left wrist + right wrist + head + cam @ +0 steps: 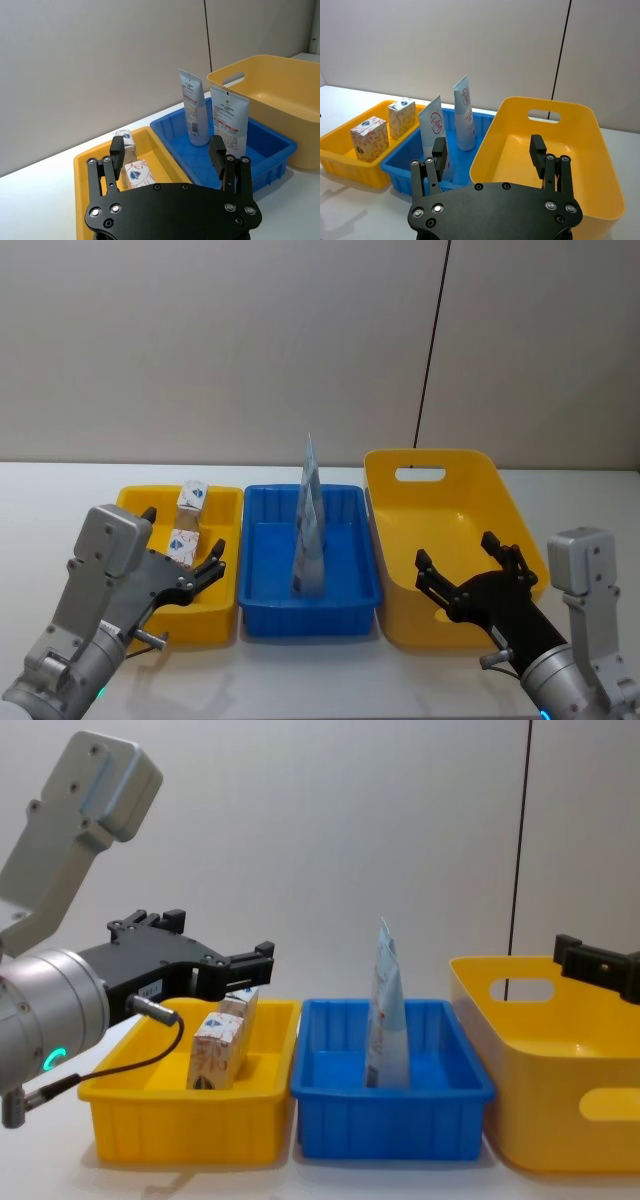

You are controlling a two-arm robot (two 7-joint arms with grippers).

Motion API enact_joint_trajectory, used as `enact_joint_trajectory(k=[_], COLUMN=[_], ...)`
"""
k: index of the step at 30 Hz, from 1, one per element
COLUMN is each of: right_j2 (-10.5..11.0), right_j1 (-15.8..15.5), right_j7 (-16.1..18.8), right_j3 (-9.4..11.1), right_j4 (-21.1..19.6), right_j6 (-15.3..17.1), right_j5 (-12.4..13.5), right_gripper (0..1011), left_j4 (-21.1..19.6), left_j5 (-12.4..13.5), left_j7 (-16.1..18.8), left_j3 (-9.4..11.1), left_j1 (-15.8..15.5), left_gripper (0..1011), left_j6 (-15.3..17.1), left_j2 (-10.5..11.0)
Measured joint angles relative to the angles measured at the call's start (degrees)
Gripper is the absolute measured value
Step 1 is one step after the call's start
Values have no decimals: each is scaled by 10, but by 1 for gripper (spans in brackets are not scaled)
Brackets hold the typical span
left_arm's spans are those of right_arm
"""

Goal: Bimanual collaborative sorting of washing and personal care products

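You look done: the white carton (369, 139) and tan carton (401, 117) sit in the small yellow bin (340, 161), both tubes (465, 120) stand in the blue bin (400, 174), and your left tool (166, 150) and right tool (487, 145) hang released.

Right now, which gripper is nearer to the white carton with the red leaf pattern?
Left. The left gripper hovers, fingers open, in front of the small yellow bin that holds the white carton with the red leaf pattern; the right gripper hangs over the large yellow plastic bin, two bins away.
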Motion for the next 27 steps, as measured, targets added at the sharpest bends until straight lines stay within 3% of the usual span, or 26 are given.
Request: enact_joint_trajectory(k=[27], right_j2=[0], right_j1=[0], right_j7=[0], right_j3=[0], right_j4=[0], right_j6=[0], right_j5=[0], right_gripper=[1000], left_j4=[0], left_j5=[0], left_j7=[0], left_j3=[0], left_j1=[0], left_gripper=[1002], left_j6=[0], left_j2=[0])
